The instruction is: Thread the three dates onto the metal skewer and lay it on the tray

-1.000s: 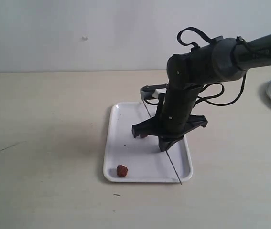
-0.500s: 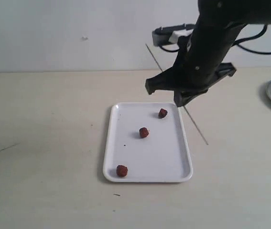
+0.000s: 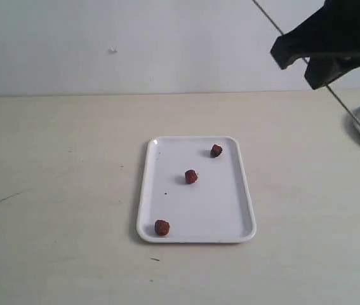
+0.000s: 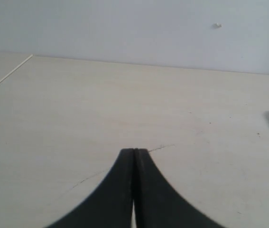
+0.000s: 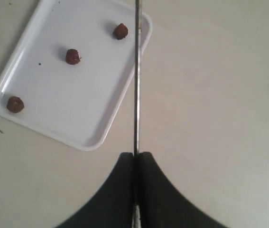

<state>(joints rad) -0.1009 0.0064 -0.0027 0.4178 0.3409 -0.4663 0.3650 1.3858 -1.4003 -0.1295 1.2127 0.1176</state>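
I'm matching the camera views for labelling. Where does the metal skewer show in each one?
Exterior view: the metal skewer slants through the right gripper, upper right.
Left wrist view: not in it.
Right wrist view: it juts from the shut right gripper, overlapping a corner of the tray.
Shared landmark: the white tray, in the exterior and right wrist views.

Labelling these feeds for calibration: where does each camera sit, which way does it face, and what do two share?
Exterior: off the arms, looking down across the table to the wall; sees tray, three dates, right gripper holding the metal skewer.
Left wrist: on the left arm, facing low across the table; shows the shut left gripper.
Right wrist: on the raised right arm, facing down; shows its gripper.
Shared: exterior and right wrist both show tray, dates, skewer.
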